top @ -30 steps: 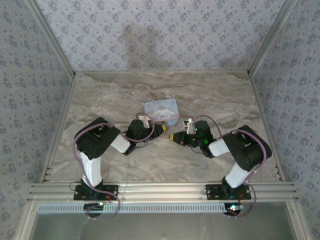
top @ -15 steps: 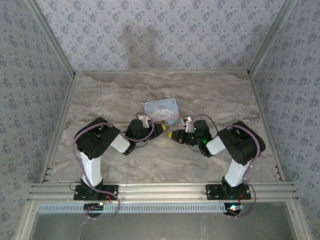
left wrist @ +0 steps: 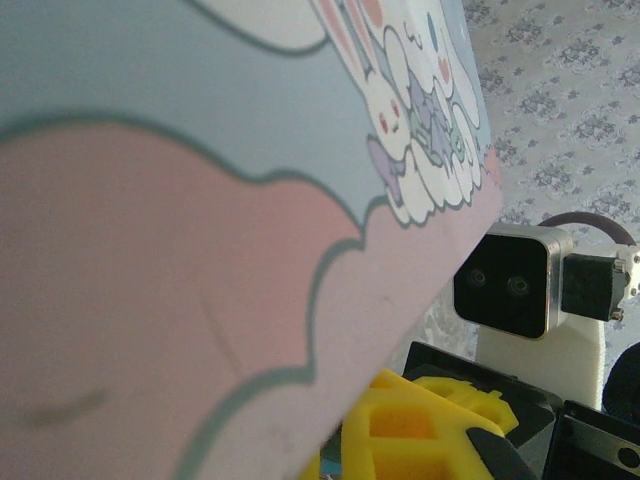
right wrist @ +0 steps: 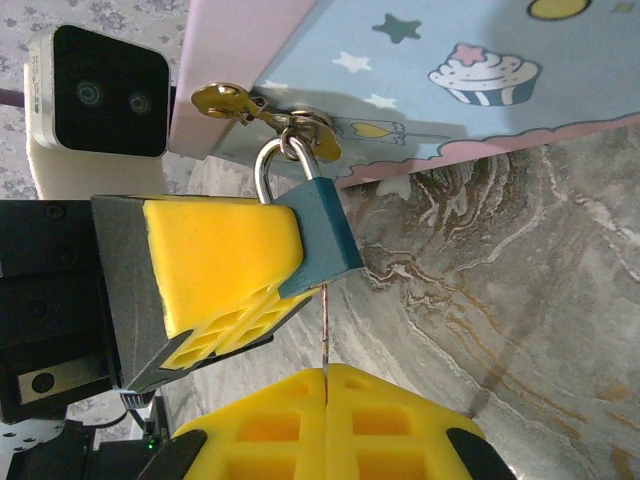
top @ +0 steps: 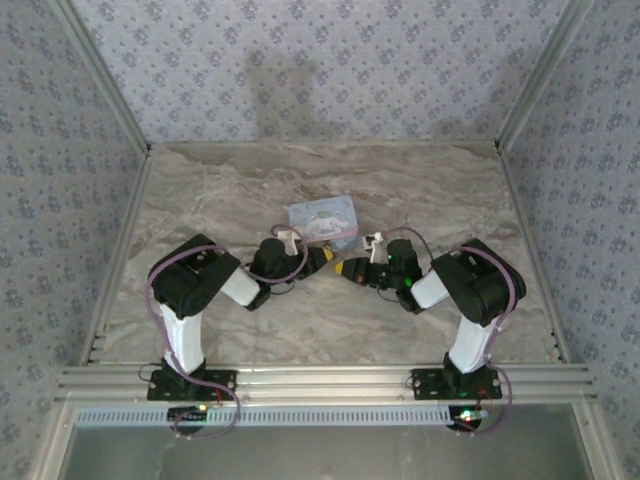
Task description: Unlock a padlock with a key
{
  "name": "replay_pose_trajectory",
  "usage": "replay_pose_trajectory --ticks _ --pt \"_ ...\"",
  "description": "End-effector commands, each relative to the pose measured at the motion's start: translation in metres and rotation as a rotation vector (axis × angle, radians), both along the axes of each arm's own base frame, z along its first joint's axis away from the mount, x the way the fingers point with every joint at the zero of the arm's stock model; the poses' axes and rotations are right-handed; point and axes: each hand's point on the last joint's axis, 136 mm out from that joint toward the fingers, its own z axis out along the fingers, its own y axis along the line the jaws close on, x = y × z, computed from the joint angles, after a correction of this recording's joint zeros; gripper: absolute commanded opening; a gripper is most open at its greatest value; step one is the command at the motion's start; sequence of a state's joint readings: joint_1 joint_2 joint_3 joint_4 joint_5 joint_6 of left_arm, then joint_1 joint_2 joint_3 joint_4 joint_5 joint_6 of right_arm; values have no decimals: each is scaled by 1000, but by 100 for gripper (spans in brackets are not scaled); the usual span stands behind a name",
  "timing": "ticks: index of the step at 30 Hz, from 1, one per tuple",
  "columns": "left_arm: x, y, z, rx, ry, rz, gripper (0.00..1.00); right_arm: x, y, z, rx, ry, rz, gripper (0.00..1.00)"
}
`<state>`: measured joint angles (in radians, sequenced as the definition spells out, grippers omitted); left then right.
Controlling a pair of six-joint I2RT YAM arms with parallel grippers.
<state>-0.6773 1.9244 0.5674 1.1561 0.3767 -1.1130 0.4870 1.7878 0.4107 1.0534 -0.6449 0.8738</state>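
As the padlock (right wrist: pixel 318 235) hangs shackle-up from the tin hasp (right wrist: pixel 238 103), body slanted, right hand (right wrist: pixel 326 373) pinching key (right wrist: pixel 325 335).

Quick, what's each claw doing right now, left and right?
Left claw: cannot tell; one finger lies against the padlock.
Right claw: closed on the key, whose blade reaches the padlock.

The padlock (right wrist: pixel 320 235) is coated in matt dark-blue paint, its shackle (right wrist: pixel 263 172) made of polished silver metal. The tin (right wrist: pixel 450 90) is smoothly printed and fitted with a shiny brass-coloured hasp (right wrist: pixel 235 102); the table (right wrist: pixel 520 300) is finished in a marble pattern with a faint sheen.
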Motion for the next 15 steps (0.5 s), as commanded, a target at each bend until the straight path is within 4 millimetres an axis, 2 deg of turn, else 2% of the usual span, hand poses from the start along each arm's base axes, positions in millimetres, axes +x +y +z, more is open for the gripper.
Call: replay_pose_trajectory --ticks 1,15 --pt "0 -3 22 -64 -50 -21 3 4 4 10 32 -31 14 0" --pt "-3 -6 26 -105 -43 -45 3 16 2 11 51 -39 -18 0"
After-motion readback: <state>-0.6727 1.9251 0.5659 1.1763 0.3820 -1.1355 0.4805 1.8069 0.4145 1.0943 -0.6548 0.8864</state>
